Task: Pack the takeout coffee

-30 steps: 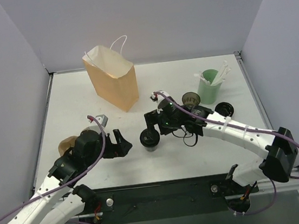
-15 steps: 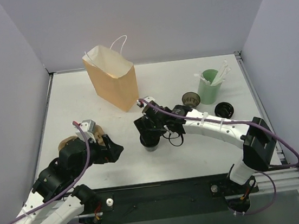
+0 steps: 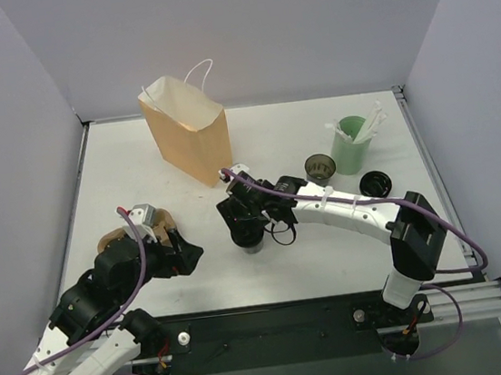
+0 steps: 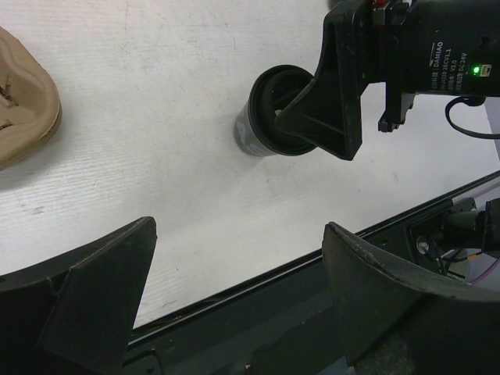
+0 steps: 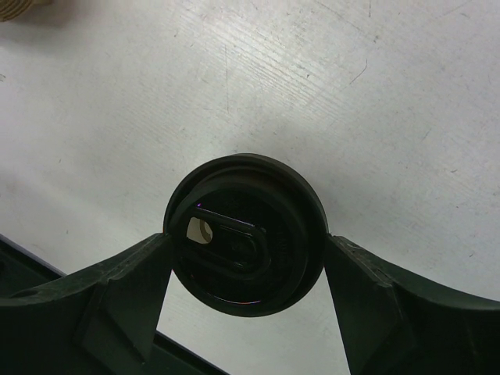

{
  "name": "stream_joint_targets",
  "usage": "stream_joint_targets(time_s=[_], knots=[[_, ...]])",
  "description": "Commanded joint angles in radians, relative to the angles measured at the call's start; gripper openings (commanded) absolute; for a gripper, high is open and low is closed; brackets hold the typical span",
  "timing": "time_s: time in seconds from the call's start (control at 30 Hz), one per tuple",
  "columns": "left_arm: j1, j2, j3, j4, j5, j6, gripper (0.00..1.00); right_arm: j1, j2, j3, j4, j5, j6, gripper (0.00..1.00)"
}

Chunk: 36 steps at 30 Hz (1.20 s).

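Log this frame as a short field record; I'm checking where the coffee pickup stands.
coffee: takeout coffee upright on the table, lid on, outside the bag
right gripper: over the cup, one finger at each side of the lid; grip cannot be confirmed
left gripper: open, empty, near the pulp tray
paper bag: upright, mouth open, back left
other items: green cup with white sticks, lidless dark cup, loose black lid, at the right
packed: not yet
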Motion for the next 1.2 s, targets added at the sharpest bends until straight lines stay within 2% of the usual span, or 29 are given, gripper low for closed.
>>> stream_joint_targets(time_s=[0.0, 0.23, 0.7, 1.17], knots=[[-0.008, -0.013, 0.035, 0.003, -0.032, 0.004, 0.97, 0.012, 0.042, 0.005, -0.092, 0.042, 0.013, 0.77], [-0.008, -0.012, 0.032, 0.003, -0.038, 0.0, 0.97, 0.009, 0.014, 0.005, -0.09, 0.047, 0.03, 0.76], [-0.016, -0.016, 0.028, 0.003, -0.055, -0.007, 0.97, 0.01, -0.062, 0.047, -0.089, 0.013, 0.032, 0.82], [-0.017, -0.008, 0.031, 0.0, -0.059, -0.005, 0.97, 0.038, -0.009, 0.077, -0.146, 0.093, 0.02, 0.83]])
